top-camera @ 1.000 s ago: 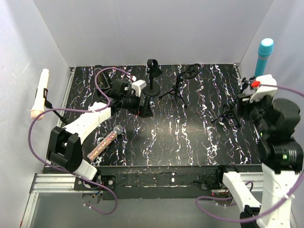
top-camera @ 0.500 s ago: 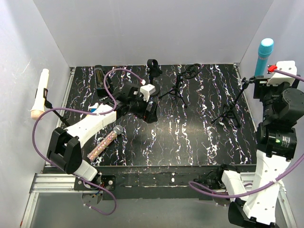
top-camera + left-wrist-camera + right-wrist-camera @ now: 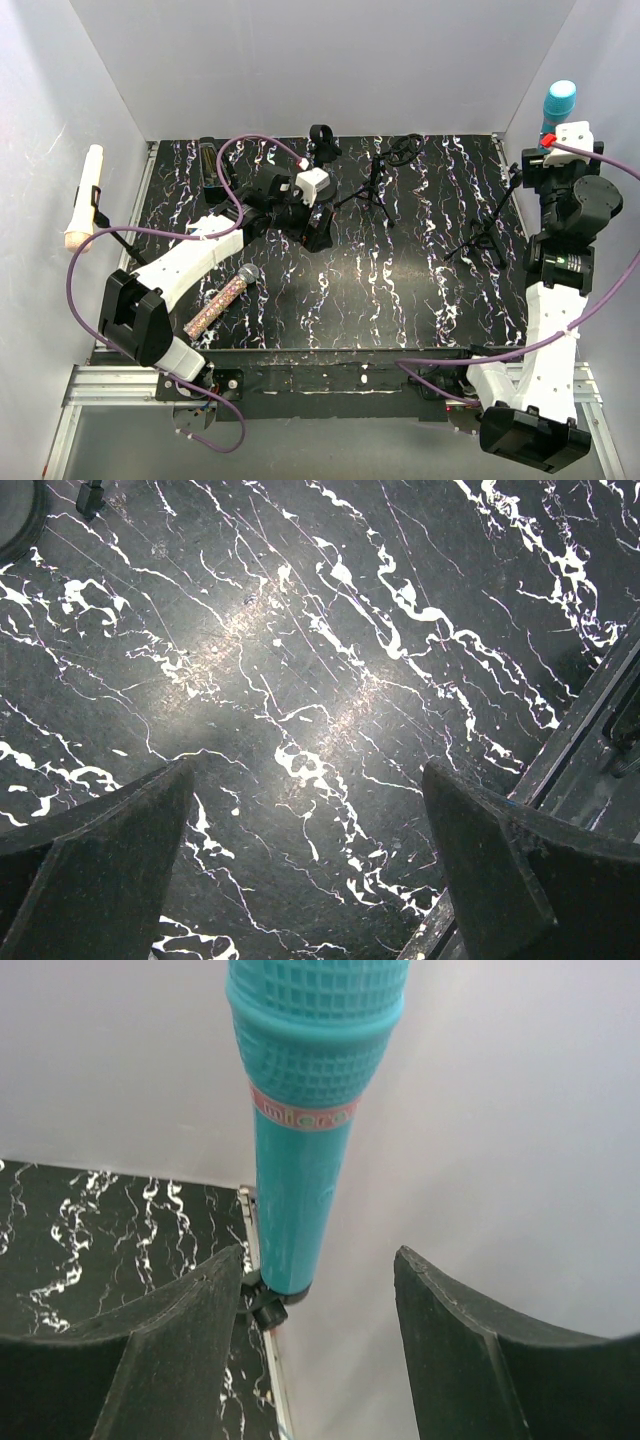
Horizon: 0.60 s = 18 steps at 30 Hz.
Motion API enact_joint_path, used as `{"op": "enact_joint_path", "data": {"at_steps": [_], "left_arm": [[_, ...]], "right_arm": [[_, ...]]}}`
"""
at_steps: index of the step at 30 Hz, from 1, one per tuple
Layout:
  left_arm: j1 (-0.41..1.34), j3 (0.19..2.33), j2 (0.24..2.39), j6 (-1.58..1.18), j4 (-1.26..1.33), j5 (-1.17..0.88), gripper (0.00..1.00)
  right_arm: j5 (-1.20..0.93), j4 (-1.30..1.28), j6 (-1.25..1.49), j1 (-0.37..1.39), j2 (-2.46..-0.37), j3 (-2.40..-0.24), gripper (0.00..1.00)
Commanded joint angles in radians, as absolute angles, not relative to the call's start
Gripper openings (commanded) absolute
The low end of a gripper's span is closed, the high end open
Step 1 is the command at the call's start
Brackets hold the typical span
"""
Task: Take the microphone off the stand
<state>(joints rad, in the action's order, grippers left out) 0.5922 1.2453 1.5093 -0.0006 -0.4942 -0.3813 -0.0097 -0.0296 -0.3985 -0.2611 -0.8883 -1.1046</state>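
Note:
A teal microphone (image 3: 558, 103) stands upright in a black clip on a stand at the far right edge, against the right wall. In the right wrist view the microphone (image 3: 305, 1110) fills the upper middle and its clip (image 3: 265, 1305) shows below. My right gripper (image 3: 320, 1252) is open; the microphone's lower end sits just beyond the gap, nearer the left finger, untouched. From above, the right gripper (image 3: 545, 160) is just below the microphone. My left gripper (image 3: 318, 232) is open and empty above the black marbled table (image 3: 300, 630).
A white microphone (image 3: 85, 195) sits on a stand at the left wall. A glittery microphone (image 3: 222, 300) lies on the table at front left. Empty stands are at the back middle (image 3: 322, 150) and beside it (image 3: 375, 185).
My right arm has risen and swung back toward the teal microphone, bringing the open gripper up to it. My left gripper has shifted a little to the right over the table.

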Motion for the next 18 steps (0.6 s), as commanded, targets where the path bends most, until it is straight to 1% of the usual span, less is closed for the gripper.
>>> {"op": "enact_joint_path", "data": {"at_steps": [1, 4, 6, 8, 11, 12, 18], "left_arm": [[0.592, 1.282, 1.48, 0.038, -0.509, -0.391, 0.98], [0.592, 1.29, 1.485, 0.051, -0.508, -0.391, 0.97], [0.592, 1.295, 1.489, 0.052, -0.499, -0.394, 0.97], [0.592, 1.293, 1.491, 0.051, -0.483, -0.402, 0.96], [0.592, 1.281, 1.489, 0.043, -0.46, -0.402, 0.96], [0.592, 1.281, 1.488, 0.044, -0.459, -0.402, 0.96], [0.592, 1.261, 1.47, 0.031, -0.448, -0.4, 0.96]], "right_arm": [[-0.029, 0.179, -0.391, -0.265, -0.9, -1.103, 0.67], [-0.024, 0.208, -0.387, -0.265, -0.91, -1.1, 0.61], [-0.069, 0.254, -0.4, -0.265, -0.897, -1.075, 0.53], [-0.106, 0.271, -0.405, -0.265, -0.887, -1.068, 0.37], [-0.123, 0.244, -0.393, -0.265, -0.885, -1.089, 0.08], [-0.124, 0.242, -0.39, -0.265, -0.882, -1.092, 0.01], [-0.138, 0.219, -0.362, -0.265, -0.868, -1.132, 0.01]]}}
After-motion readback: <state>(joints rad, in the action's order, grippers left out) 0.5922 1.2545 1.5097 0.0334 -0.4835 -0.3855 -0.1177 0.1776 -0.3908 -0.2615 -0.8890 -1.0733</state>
